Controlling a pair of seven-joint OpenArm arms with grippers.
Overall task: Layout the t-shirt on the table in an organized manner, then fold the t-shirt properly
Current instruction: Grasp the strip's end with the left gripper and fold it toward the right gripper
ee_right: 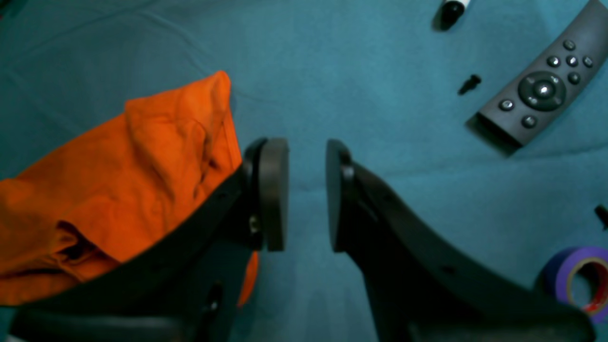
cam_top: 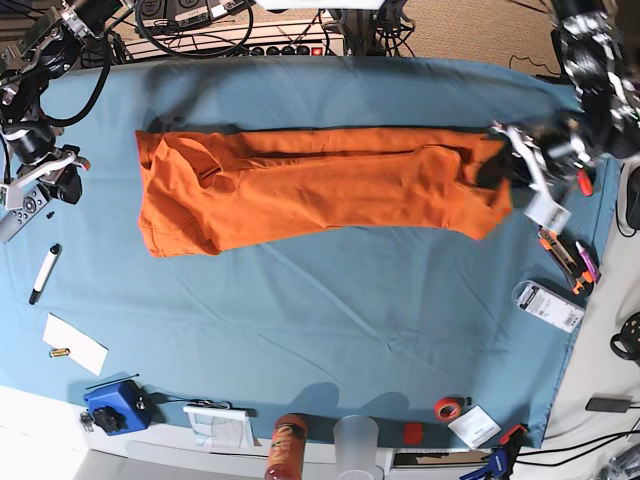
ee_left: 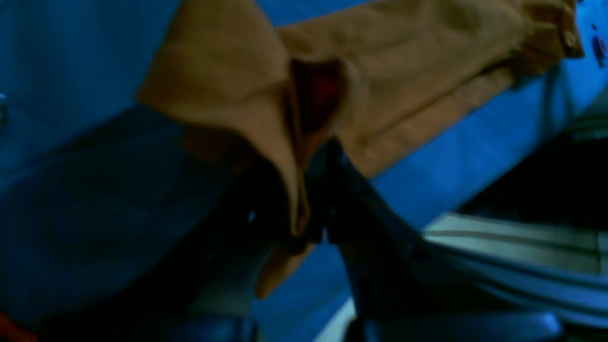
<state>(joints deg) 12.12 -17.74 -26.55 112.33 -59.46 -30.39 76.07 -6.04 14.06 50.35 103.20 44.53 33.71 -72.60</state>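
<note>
left wrist: we see our left gripper [ee_left: 311,190] clamped on a pinched fold of the t-shirt [ee_left: 403,71] (blurry) | right wrist: our right gripper [ee_right: 306,194] stands parted, holding nothing, t-shirt [ee_right: 109,185] just beside it, remote [ee_right: 541,85] well apart | base: t-shirt [cam_top: 320,190] stretched long across the table [cam_top: 350,320]

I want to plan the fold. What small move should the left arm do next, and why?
Probably pull the held edge gently outward. The left pincer is shut on the t-shirt, which lies stretched but wrinkled on the table; the right pincer is open beside it.
</note>
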